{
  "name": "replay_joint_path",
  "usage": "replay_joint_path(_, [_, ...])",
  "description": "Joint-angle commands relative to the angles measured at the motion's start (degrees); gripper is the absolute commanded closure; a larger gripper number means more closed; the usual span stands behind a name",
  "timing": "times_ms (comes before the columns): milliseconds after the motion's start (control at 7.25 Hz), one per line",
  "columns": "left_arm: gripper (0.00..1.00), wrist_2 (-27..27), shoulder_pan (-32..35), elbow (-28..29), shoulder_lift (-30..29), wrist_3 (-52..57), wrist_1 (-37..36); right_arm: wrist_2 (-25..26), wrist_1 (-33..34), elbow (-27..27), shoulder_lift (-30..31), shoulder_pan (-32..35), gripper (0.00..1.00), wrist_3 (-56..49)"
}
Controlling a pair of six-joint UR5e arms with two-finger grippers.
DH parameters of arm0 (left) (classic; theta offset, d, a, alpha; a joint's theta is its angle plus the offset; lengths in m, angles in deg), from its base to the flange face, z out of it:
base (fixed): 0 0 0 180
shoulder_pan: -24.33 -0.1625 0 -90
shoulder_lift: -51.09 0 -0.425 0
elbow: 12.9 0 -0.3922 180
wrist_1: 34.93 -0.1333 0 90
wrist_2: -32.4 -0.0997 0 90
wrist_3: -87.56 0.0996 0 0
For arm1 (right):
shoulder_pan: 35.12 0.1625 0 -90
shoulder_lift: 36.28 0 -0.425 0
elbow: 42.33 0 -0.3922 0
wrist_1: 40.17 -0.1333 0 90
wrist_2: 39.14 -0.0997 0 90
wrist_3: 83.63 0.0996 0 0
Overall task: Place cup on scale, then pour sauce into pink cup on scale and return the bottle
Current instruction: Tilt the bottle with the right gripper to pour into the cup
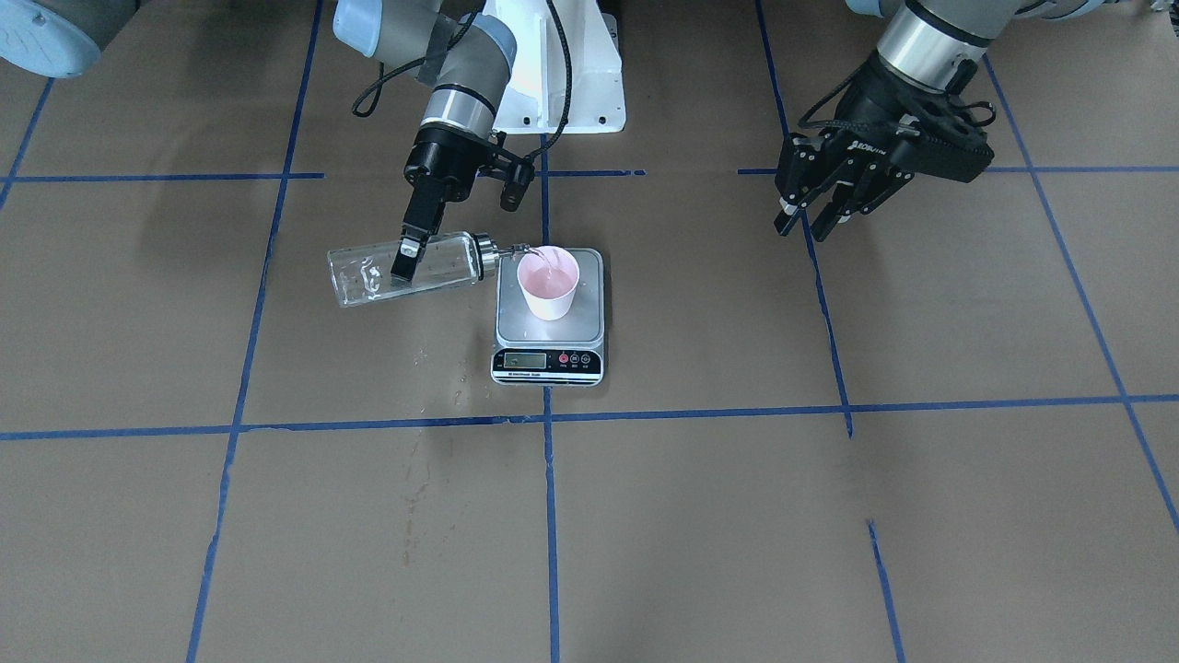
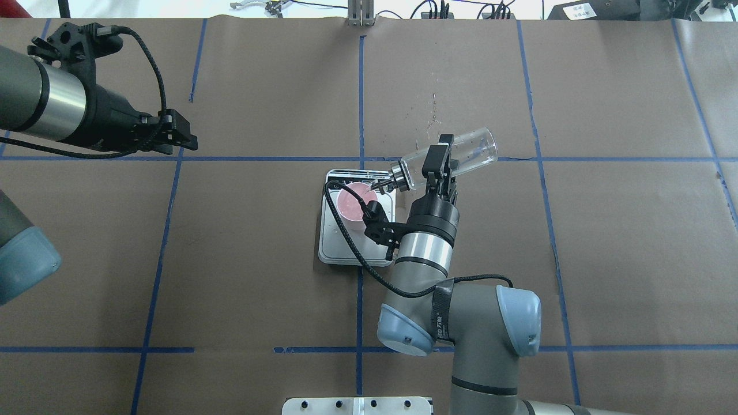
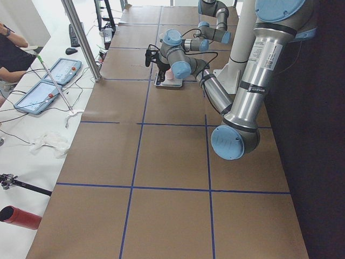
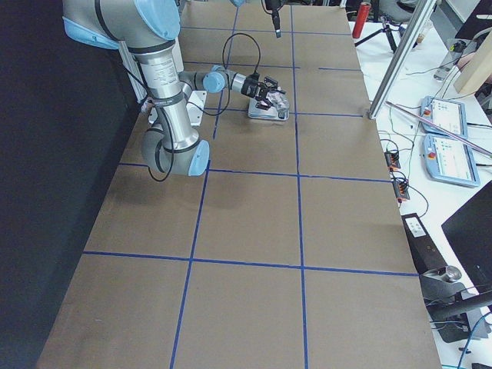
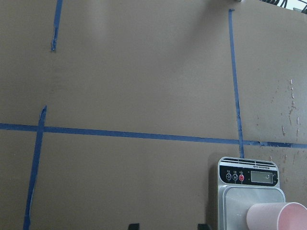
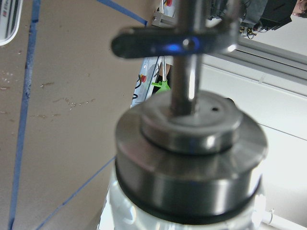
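The pink cup [image 1: 549, 284] stands upright on the scale's silver plate [image 1: 589, 322]. My right gripper [image 1: 408, 261] is shut on the clear glass bottle [image 1: 361, 276] and holds it tipped nearly level, its metal pourer over the cup's rim. The overhead view shows the same: bottle [image 2: 474, 148], right gripper [image 2: 438, 167], cup [image 2: 350, 204], scale [image 2: 334, 245]. The right wrist view shows the bottle's metal cap [image 6: 192, 143] close up. My left gripper [image 1: 804, 224] is open and empty, raised well off to the side [image 2: 187, 141]. The left wrist view shows the cup [image 5: 276, 216] and the scale [image 5: 247, 176].
The table is covered in brown paper with blue tape lines [image 1: 545, 419]. Wet drops lie in front of the scale. The robot's white base [image 1: 562, 74] stands behind the scale. Operators' tablets [image 3: 48, 81] lie on a side bench.
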Motion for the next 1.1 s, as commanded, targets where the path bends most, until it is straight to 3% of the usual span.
replay_joint_path(0, [0.49,0.0,-0.1,0.3,0.0,-0.1,-0.1,2.3,0.1,0.1,0.1,0.0,1.00,-7.4])
replay_joint_path(552, [0.49,0.0,-0.2,0.4,0.0,-0.1,0.0,3.2,-0.6,0.0,-0.2,0.4,1.00,-10.2])
replay_joint_path(966, [0.49,0.0,-0.2,0.4,0.0,-0.1,0.0,-0.2,-0.6,0.1,0.3,-0.3,1.00,13.7])
